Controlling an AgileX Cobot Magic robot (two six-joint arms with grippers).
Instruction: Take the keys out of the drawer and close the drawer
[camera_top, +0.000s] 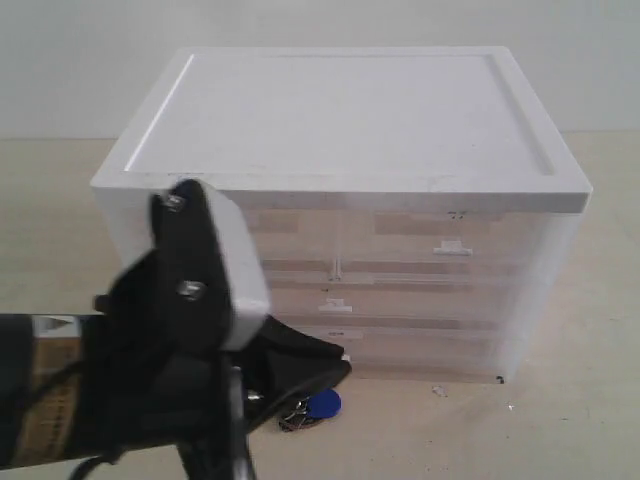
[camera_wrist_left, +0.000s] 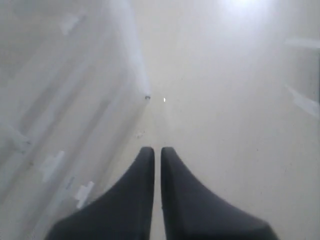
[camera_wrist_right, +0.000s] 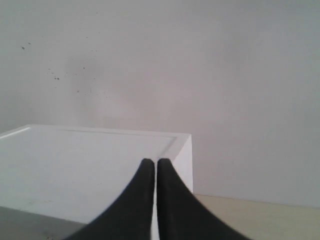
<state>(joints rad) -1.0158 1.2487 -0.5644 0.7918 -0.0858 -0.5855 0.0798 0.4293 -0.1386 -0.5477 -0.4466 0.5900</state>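
Observation:
The keys (camera_top: 316, 408), silvery metal with a round blue fob, lie on the table in front of the white drawer cabinet (camera_top: 350, 150), just below my left gripper's tip in the exterior view. The cabinet's clear drawers (camera_top: 400, 290) all sit flush with its front. My left gripper (camera_top: 335, 368) is shut and empty, well above the table in front of the cabinet; its black fingers (camera_wrist_left: 142, 190) nearly touch over bare tabletop, with the drawer fronts (camera_wrist_left: 55, 150) alongside. The keys do not show in the left wrist view. My right gripper (camera_wrist_right: 152, 163) is shut and empty, pointing over the cabinet top (camera_wrist_right: 75, 165).
The beige tabletop (camera_top: 560, 410) runs in front of and to the right of the cabinet. A plain white wall (camera_wrist_right: 200, 65) stands behind. My left arm's black body (camera_top: 150, 380) hides the lower left of the exterior view. Tiny specks (camera_top: 438, 390) lie by the cabinet's base.

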